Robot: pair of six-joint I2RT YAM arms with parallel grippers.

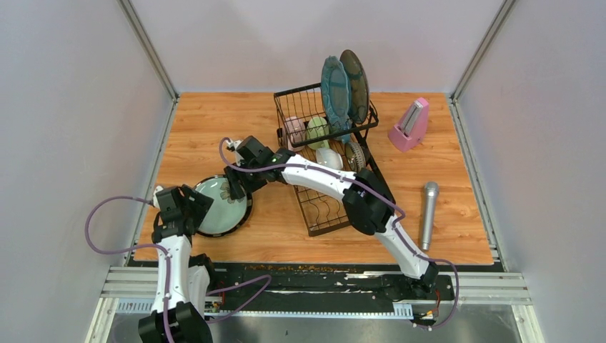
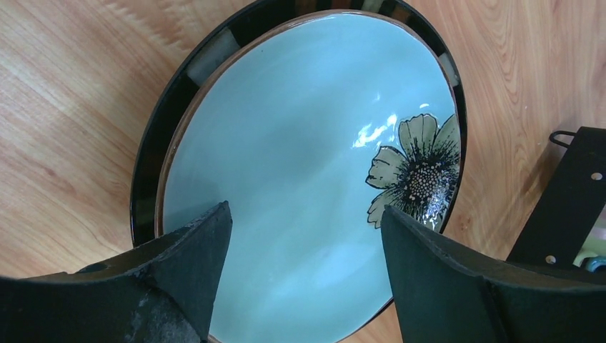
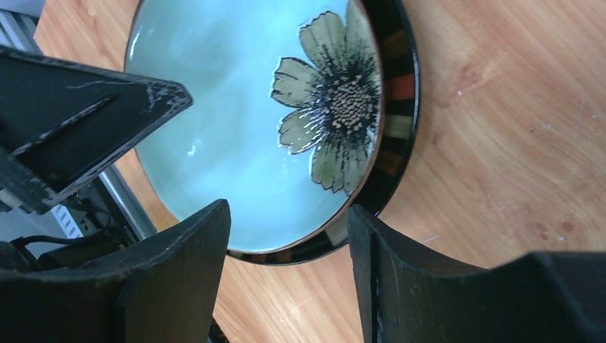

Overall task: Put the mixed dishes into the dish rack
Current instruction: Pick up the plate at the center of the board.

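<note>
fingers (image 2: 187, 280) of both arms hang spread over the flowered plate (image 1: 214, 211).

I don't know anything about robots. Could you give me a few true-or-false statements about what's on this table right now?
1. The flowered plate lies on the table, outside the dish rack. True.
2. Two plates stand upright at the tall end of the rack. True.
3. The microphone is inside the rack. False: it lies on the table to the right of the rack.
4. Both grippers are clamped shut. False: the left gripper and the right gripper both have their jaws apart, close to the flowered plate.
5. The metronome is blue. False: it is pink.
</note>
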